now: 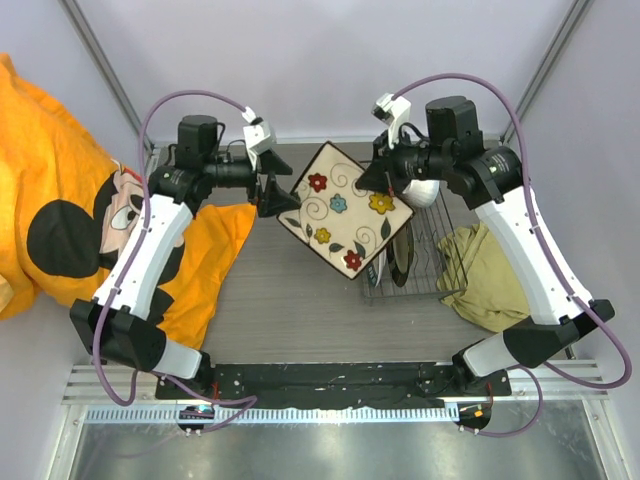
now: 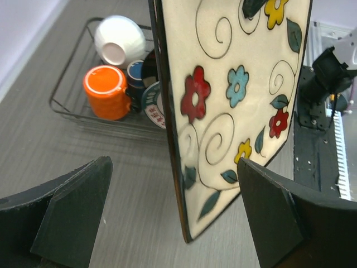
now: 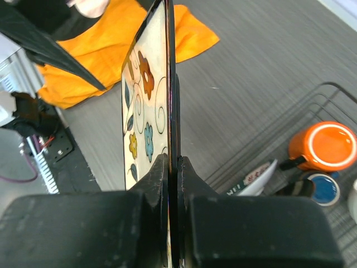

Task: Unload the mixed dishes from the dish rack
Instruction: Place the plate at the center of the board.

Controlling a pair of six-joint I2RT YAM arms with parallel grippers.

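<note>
Square cream plate with flower swirls (image 1: 345, 208) hung tilted above the tabletop (image 1: 290, 310), just left of the dish rack (image 1: 420, 282), pinched at the middle of one edge by the right end effector (image 3: 173, 163). The left end effector (image 1: 274, 196) stood spread wide, its fingers (image 2: 72, 215) flanking the plate's left corner.

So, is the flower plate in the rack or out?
Out: the right hand grips the plate by its rim, lifted clear, beside the rack.
</note>
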